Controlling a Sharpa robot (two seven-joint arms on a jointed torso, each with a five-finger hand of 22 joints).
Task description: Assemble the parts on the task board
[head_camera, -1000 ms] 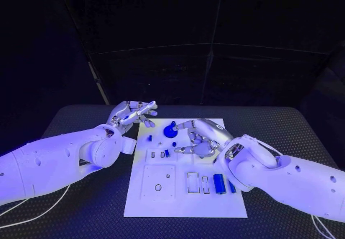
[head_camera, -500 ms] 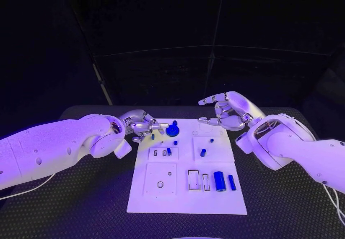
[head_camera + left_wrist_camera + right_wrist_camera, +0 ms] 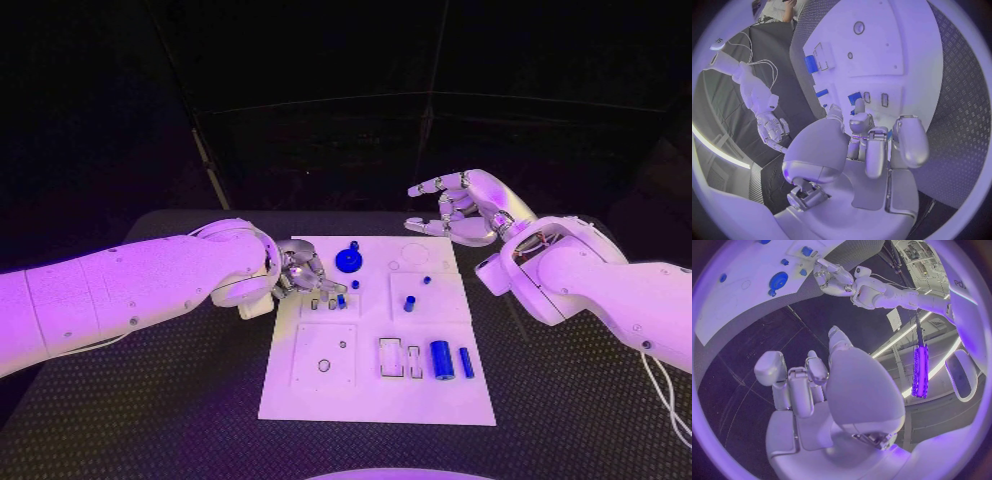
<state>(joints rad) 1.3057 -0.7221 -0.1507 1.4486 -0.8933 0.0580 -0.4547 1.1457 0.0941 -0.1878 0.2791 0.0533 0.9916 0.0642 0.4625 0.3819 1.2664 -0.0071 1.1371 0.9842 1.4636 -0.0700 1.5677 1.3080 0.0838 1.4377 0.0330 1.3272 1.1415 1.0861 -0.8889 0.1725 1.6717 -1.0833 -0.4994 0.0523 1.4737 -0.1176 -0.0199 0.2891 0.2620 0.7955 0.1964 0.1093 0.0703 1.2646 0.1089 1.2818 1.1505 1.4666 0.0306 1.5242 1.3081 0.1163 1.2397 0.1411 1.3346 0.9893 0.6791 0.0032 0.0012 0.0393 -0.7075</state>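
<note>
Reaching onto task board [image 3: 378, 400] near its left edge, left hand [image 3: 303, 272] fingers curled, hold unclear; right hand [image 3: 459, 212] spread above far edge

Matt white task board [image 3: 433, 395], textured table [image 3: 577, 400]
</note>
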